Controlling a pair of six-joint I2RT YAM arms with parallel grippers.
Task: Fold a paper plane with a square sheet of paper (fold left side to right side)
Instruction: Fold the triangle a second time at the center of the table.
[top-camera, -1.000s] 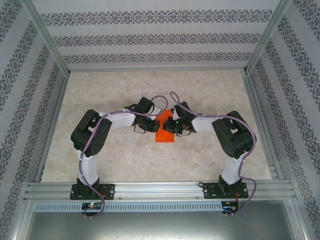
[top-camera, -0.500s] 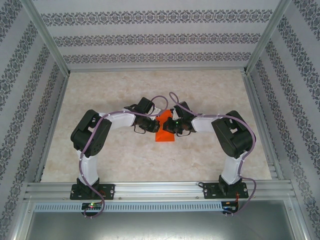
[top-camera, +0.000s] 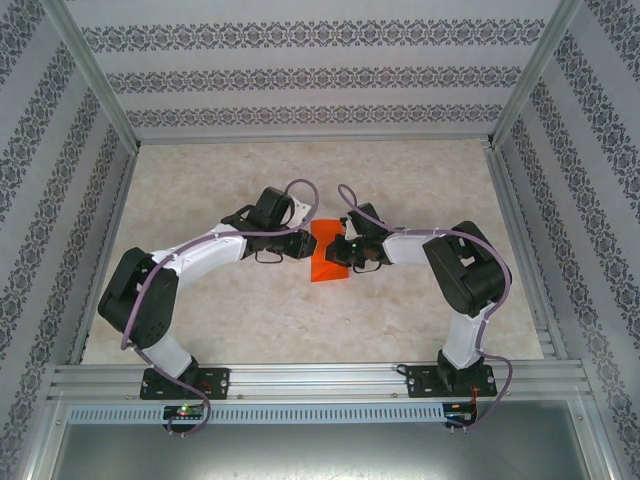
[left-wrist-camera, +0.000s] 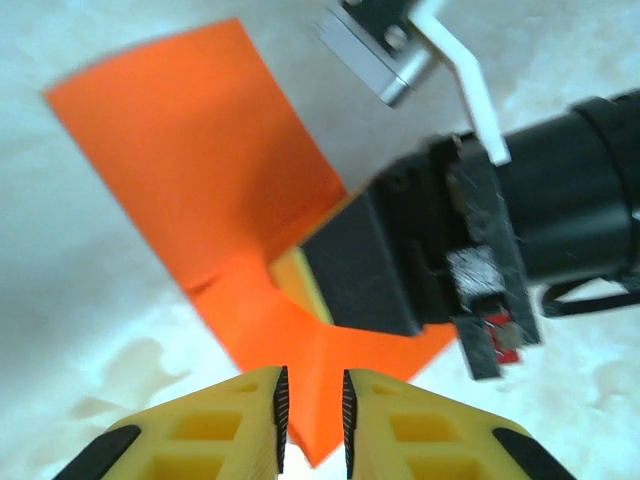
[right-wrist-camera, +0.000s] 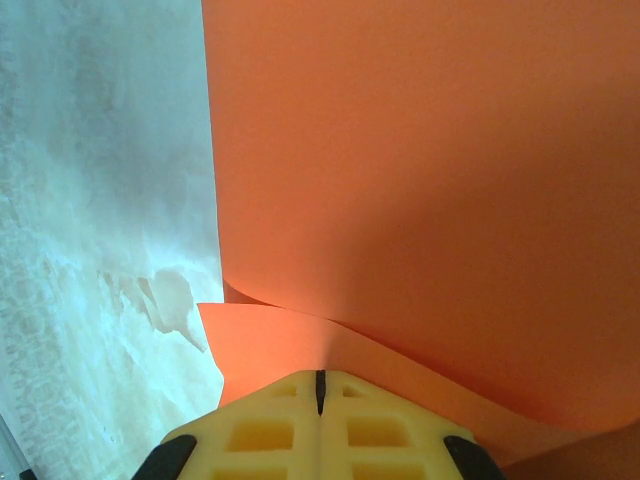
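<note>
The square sheet of paper (top-camera: 326, 262) is bright orange, folded into a narrower creased shape, and lies mid-table between both grippers. In the left wrist view the sheet (left-wrist-camera: 200, 150) has a raised flap, and its pointed corner lies below my left gripper (left-wrist-camera: 311, 400), whose jaws stand slightly apart without pinching it. My left gripper (top-camera: 305, 243) hovers at the sheet's left edge. My right gripper (right-wrist-camera: 320, 378) is shut, with its tips pressed down on the lower layer of the sheet (right-wrist-camera: 420, 170) under a curled upper layer. It reaches in from the right (top-camera: 337, 252).
The marble-patterned tabletop (top-camera: 220, 180) lies bare around the paper. Aluminium rails (top-camera: 300, 378) run along the near edge, with patterned walls on three sides. Purple cables loop over both wrists near the sheet.
The left arm's elbow has swung out to the left and its wrist has shifted back. Its jaws have parted from shut. The right arm has stayed still.
</note>
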